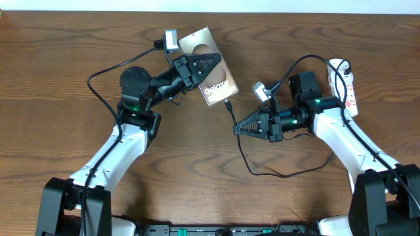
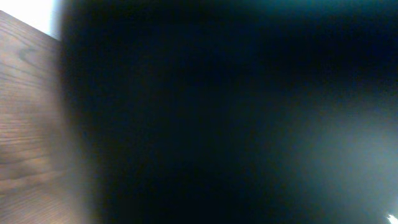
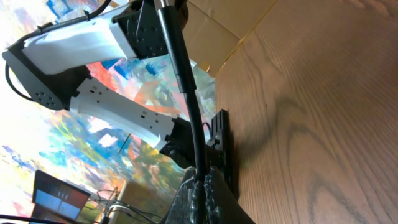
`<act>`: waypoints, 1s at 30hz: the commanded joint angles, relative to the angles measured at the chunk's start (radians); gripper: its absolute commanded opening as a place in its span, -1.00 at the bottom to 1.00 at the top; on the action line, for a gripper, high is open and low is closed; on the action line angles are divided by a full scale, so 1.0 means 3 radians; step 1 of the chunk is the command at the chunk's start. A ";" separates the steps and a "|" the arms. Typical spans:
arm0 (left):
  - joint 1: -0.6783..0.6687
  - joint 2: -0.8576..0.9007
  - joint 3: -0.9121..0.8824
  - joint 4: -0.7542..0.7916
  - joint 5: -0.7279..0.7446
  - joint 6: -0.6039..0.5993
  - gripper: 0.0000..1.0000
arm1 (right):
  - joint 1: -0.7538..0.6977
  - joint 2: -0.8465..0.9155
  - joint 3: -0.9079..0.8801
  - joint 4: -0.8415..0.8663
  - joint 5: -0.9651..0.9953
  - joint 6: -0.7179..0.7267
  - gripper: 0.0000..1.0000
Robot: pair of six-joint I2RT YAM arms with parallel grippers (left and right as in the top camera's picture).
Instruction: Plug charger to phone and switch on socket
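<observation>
The phone [image 1: 211,73], bronze with white "Galaxy" lettering, is tilted near the table's middle back. My left gripper [image 1: 215,61] is shut on it, one black finger lying across its face. The left wrist view shows almost only a dark blur. The charger [image 1: 231,115], a thin black cable, runs from its connector tip [image 1: 228,103] at the phone's lower short edge down to my right gripper [image 1: 237,130], which is shut on it. I cannot tell whether the tip is inserted. In the right wrist view the cable [image 3: 186,93] rises from between the closed fingers [image 3: 214,193]. The socket [image 1: 352,88] lies at far right.
The charger's slack [image 1: 282,174] loops over the wood in front of the right arm and back up to a black plug [image 1: 303,82] by the socket. Another black cable [image 1: 98,75] arcs behind the left arm. A strip of bare wood [image 2: 28,118] shows in the left wrist view.
</observation>
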 commanded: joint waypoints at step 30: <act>0.0005 -0.0099 0.0055 0.0060 0.0062 0.0131 -0.85 | 0.0023 -0.0046 -0.0004 0.0146 -0.0080 0.0135 -0.98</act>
